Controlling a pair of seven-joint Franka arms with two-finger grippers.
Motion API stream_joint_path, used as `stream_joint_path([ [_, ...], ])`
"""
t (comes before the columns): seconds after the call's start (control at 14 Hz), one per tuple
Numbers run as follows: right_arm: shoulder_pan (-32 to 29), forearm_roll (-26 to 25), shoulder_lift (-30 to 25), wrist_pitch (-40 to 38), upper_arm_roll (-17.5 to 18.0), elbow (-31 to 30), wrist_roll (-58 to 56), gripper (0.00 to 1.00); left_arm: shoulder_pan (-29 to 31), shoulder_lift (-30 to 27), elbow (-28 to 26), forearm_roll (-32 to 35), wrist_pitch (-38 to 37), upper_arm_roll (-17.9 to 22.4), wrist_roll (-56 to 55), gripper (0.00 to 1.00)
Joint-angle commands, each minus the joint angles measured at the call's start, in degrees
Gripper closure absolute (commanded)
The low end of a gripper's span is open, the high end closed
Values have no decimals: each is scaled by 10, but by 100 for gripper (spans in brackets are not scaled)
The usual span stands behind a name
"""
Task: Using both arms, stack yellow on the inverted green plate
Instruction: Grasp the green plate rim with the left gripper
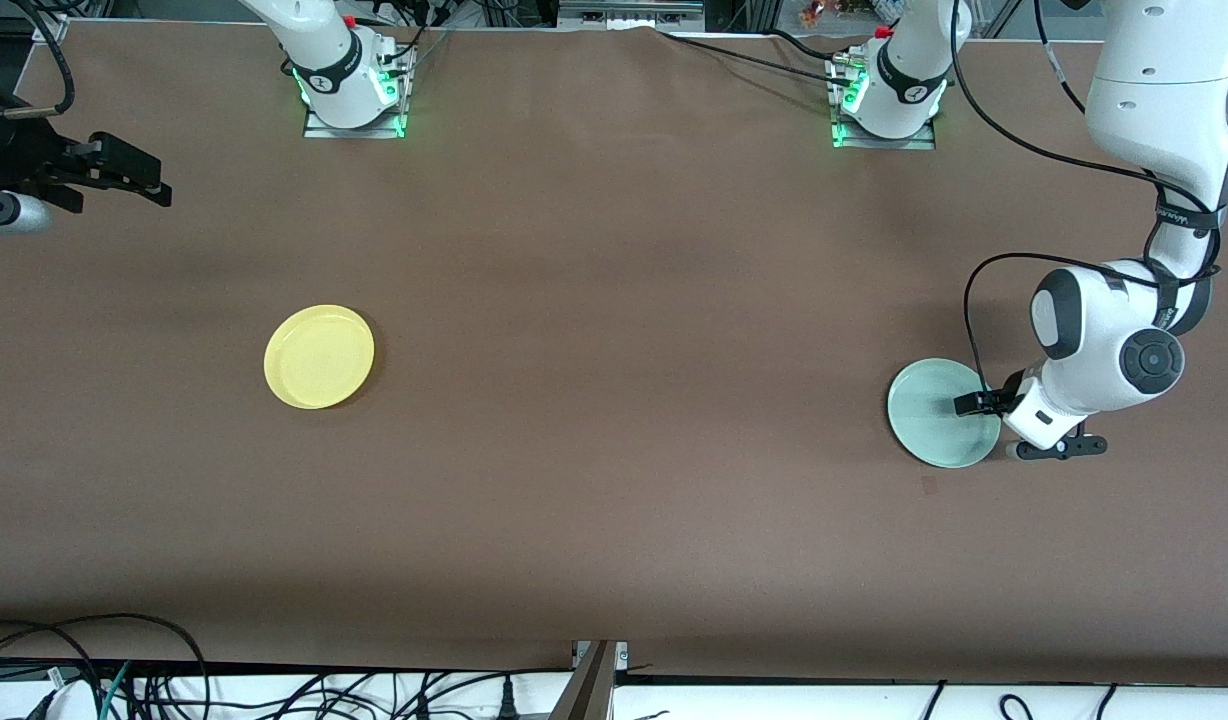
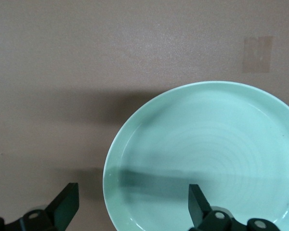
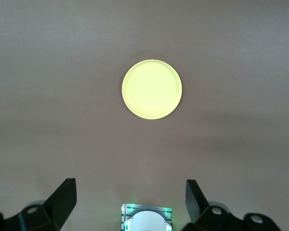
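The yellow plate (image 1: 318, 356) lies rim up on the brown table toward the right arm's end; it also shows in the right wrist view (image 3: 151, 89). The pale green plate (image 1: 936, 412) lies hollow side up toward the left arm's end. My left gripper (image 1: 992, 425) is open and low at this plate's edge. In the left wrist view the gripper (image 2: 134, 197) straddles the rim of the green plate (image 2: 207, 154): one finger over the plate, one over the table. My right gripper (image 1: 139, 178) is open and empty, waiting high over the table's right-arm end (image 3: 130, 192).
The two arm bases (image 1: 352, 95) (image 1: 886, 105) stand along the table edge farthest from the front camera. A small darker patch (image 1: 929, 486) (image 2: 258, 54) marks the table just nearer the camera than the green plate. Cables (image 1: 124, 670) hang below the near edge.
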Motion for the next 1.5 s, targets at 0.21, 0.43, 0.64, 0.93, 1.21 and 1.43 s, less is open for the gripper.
stream_joint_path([
  [0.21, 0, 6, -1, -3, -1, 4, -4, 0, 20, 15, 11, 14, 16, -3, 36, 0],
  [0.43, 0, 6, 0, -3, -1, 4, -4, 0, 20, 16, 11, 14, 16, -3, 36, 12],
  [0.64, 0, 6, -1, -3, -1, 5, -4, 0, 20, 25, 11, 14, 15, -3, 37, 51],
  [0.93, 0, 6, 0, -3, -1, 5, -4, 0, 20, 25, 10, 14, 12, -3, 56, 100],
  [1.21, 0, 6, 6, -2, 0, 5, -5, 0, 12, 25, 12, 14, 8, -3, 55, 100],
  [1.43, 0, 5, 13, -2, -1, 6, -5, 0, 5, 13, 16, 15, -5, -5, 50, 100],
])
